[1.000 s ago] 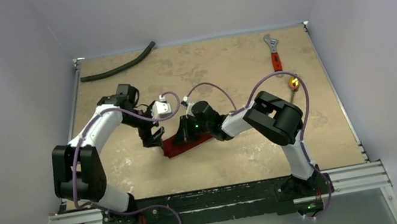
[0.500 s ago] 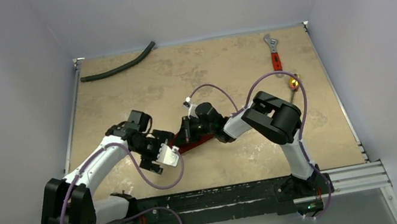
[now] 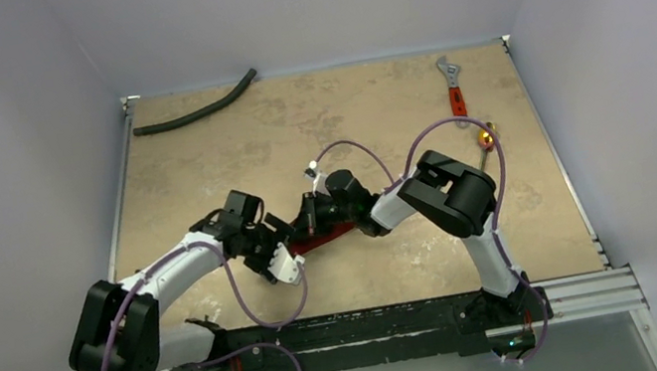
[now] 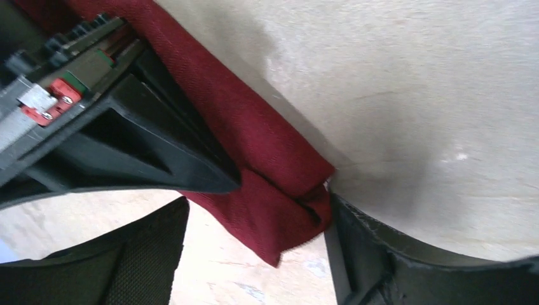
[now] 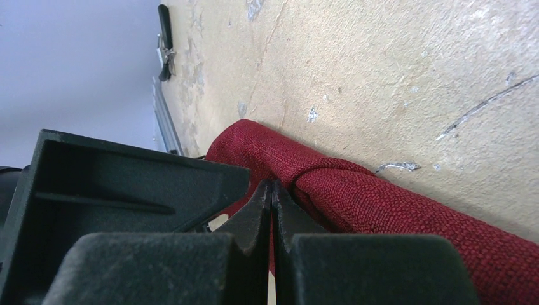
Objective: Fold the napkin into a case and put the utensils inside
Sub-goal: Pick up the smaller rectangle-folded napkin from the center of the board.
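Napkin point(image 3: 319, 241) folded narrow, contents unseen; my left gripper point(image 4: 257, 213) straddles its end, jaws spread; right gripper point(image 5: 272, 189) clenched against its fold.

No legible text, label, brand mark, number or sign is found on any surface in the three views.
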